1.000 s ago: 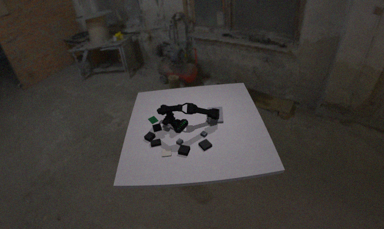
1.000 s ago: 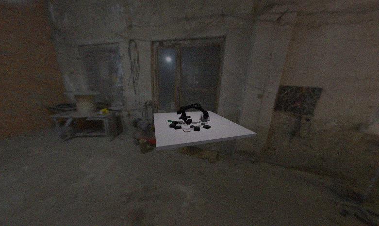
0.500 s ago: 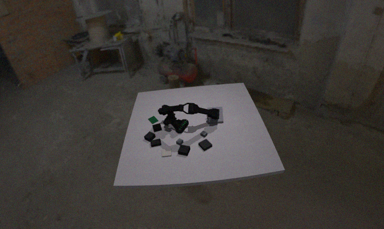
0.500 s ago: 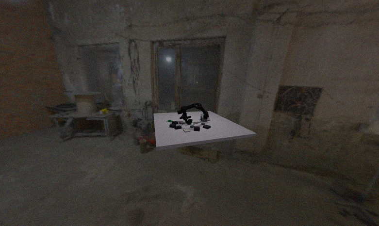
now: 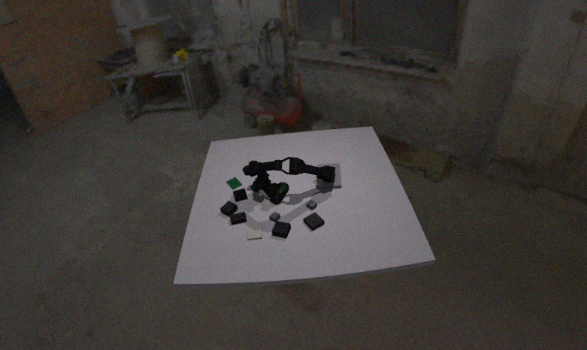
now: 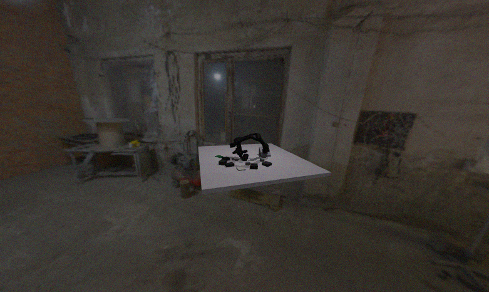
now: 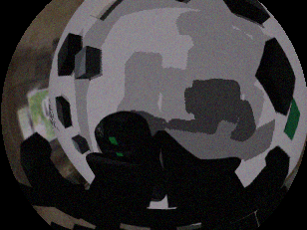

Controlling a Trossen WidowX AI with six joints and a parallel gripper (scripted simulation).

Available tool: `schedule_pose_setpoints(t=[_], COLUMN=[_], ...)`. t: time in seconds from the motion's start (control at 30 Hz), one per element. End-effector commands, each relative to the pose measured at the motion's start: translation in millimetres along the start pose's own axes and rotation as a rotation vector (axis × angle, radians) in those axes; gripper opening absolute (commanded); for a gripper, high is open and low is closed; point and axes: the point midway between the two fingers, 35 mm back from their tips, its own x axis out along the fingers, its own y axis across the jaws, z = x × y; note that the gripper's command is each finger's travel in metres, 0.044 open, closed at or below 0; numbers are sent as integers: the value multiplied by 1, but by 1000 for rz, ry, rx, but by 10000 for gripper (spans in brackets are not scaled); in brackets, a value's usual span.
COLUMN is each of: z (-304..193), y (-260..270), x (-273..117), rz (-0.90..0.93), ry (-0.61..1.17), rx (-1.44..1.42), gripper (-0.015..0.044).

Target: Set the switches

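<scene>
The dark grey controller unit (image 5: 281, 191) (image 6: 245, 156) (image 7: 121, 132) is at the end of my arm, tilted up off its base, with its green-marked switch side facing right in the top view. In the wrist view it shows as a dark rounded shape behind the left finger, with two green patches. My gripper (image 5: 270, 191) (image 7: 161, 133) is shut, with its fingers close against or beside the unit. Contact is hard to tell. The separate switch positions are too small and dark to read. The label is not visible.
Dark modules (image 5: 240, 194) (image 5: 228, 208) (image 5: 237, 218) lie left of the unit, others (image 5: 281, 229) (image 5: 313, 221) in front. Small grey blocks (image 5: 274, 215) (image 5: 311, 204), a green board (image 5: 233, 182) (image 7: 293, 119) and a cream plate (image 5: 254, 234) lie on the bench (image 5: 352, 243). My arm's base stands at the right.
</scene>
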Motion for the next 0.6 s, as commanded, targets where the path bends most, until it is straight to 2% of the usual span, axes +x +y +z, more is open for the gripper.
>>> schedule_pose_setpoints(t=[0.0,0.57], z=[-3,-8], y=[7,17], x=[10,13], rz=[26,26], ry=[17,17], rx=[17,17], gripper=[0,0])
